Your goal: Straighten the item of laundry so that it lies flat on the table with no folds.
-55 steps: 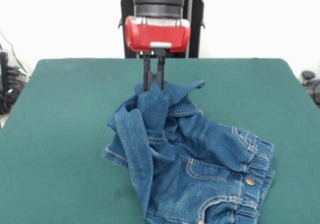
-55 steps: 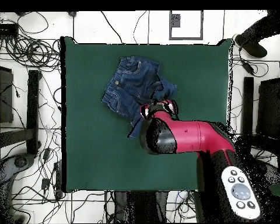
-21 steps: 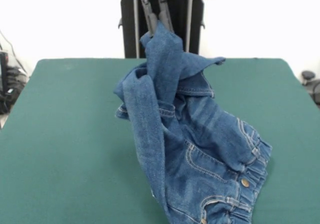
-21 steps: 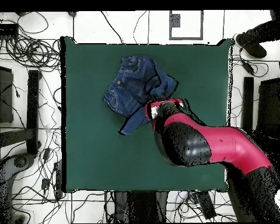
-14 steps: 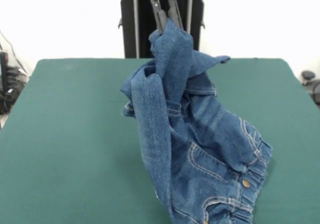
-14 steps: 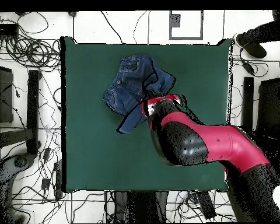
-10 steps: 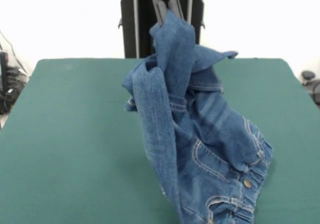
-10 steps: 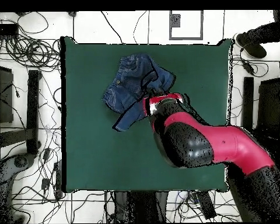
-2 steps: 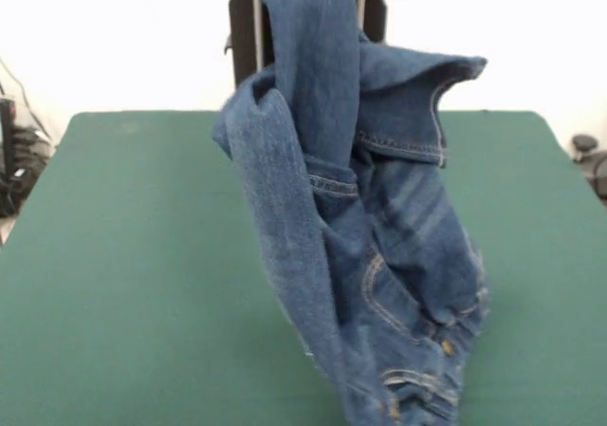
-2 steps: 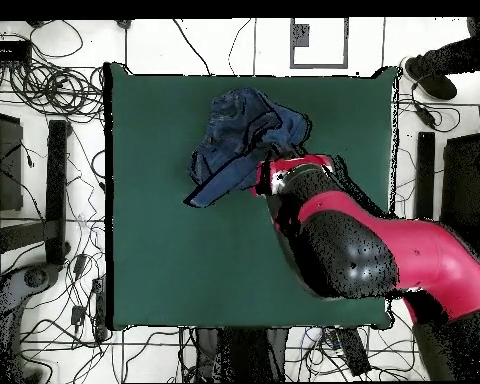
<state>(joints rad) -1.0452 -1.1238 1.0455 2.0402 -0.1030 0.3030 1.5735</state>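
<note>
One pair of jeans [image 9: 351, 217] hangs bunched above the table [image 9: 114, 255], hoisted by a leg.

Dark green cloth covers the table, bare on the left and along the far edge in the front view, with a white wall behind and a black pedestal [image 9: 248, 37] at the far side. Seen from overhead, the red and black arm [image 10: 374, 255] crosses the table's lower right part and its gripper holds the jeans. Tangled cables [image 10: 39, 70] lie on the white floor to the left, and a shoe [image 10: 431, 78] shows at the upper right. The waistband [image 9: 427, 374] dangles lowest, near the front edge; whether it touches the cloth is unclear.
</note>
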